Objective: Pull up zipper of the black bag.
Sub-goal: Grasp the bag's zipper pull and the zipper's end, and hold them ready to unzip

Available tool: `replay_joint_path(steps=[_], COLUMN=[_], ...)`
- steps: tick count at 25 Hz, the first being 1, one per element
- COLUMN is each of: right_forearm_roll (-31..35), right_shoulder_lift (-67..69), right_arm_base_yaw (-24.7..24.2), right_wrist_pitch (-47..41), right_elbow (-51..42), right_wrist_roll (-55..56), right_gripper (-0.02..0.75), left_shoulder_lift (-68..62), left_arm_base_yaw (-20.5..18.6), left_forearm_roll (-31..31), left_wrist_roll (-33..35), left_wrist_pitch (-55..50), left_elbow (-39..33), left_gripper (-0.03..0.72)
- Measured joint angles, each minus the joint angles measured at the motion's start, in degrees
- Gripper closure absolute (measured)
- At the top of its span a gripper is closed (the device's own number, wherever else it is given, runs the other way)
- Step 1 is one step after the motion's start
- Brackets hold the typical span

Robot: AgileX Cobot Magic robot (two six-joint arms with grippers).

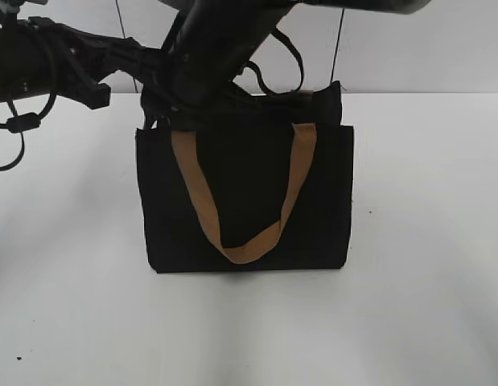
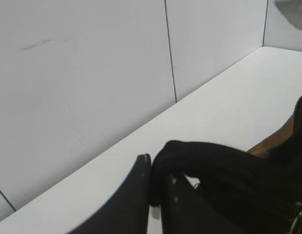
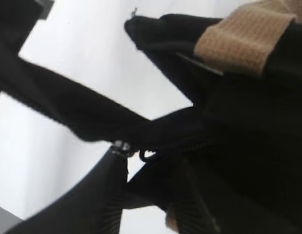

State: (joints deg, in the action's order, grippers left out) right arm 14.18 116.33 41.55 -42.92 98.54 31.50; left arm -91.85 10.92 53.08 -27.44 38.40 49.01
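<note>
In the left wrist view we see the left claw (image 2: 158, 187) closed down on a fold of the black bag (image 2: 229, 180) at its top corner — black fabric is pinched between the two dark fingers (image 2: 136, 195). In the right wrist view the right claw (image 3: 146, 168) has its fingers (image 3: 107, 195) drawn in around the zip line, and the small silver zipper (image 3: 121, 146) sits right at a fingertip; we cannot tell for certain whether it is gripped. From outside, the bag (image 1: 244, 197) stands upright on the white table (image 1: 425, 305) — both arms meet at its upper left edge, and a tan handle (image 1: 249, 241) hangs down the front.
</note>
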Motion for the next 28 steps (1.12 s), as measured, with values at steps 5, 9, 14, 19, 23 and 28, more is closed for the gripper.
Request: replay_joint_path(steps=[5, 9, 14, 19, 23, 28], right_forearm_roll=[-0.9, -1.6, -0.6, 1.4, 1.5, 1.6], right_shoulder_lift=[0.7, 0.5, -1.9, -4.8, -5.2, -5.2], right_arm_base_yaw=[0.0, 0.0, 0.1, 0.1, -0.1, -0.1], right_wrist_pitch=[1.0, 0.8, -2.7, -6.1, -7.8, -7.5], right_elbow=[0.1, 0.1, 0.1, 0.1, 0.0, 0.0], right_wrist_roll=[3.9, 2.4, -4.0, -10.4, -12.0, -13.5], right_gripper=[0.711, 0.751, 0.751, 0.751, 0.751, 0.751], left_shoulder_lift=[0.0, 0.0, 0.0, 0.0, 0.0, 0.1], left_arm_base_yaw=[0.0, 0.0, 0.0, 0.0, 0.0, 0.0], left_forearm_roll=[0.0, 0.1, 0.1, 0.2, 0.2, 0.2], left_wrist_roll=[0.0, 0.0, 0.0, 0.0, -0.1, -0.2], left_wrist_pitch=[0.0, 0.0, -0.4, -1.4, -1.5, -2.1], left_elbow=[0.0, 0.0, 0.0, 0.0, -0.7, -1.2], left_gripper=[0.660, 0.660, 0.660, 0.660, 0.660, 0.660])
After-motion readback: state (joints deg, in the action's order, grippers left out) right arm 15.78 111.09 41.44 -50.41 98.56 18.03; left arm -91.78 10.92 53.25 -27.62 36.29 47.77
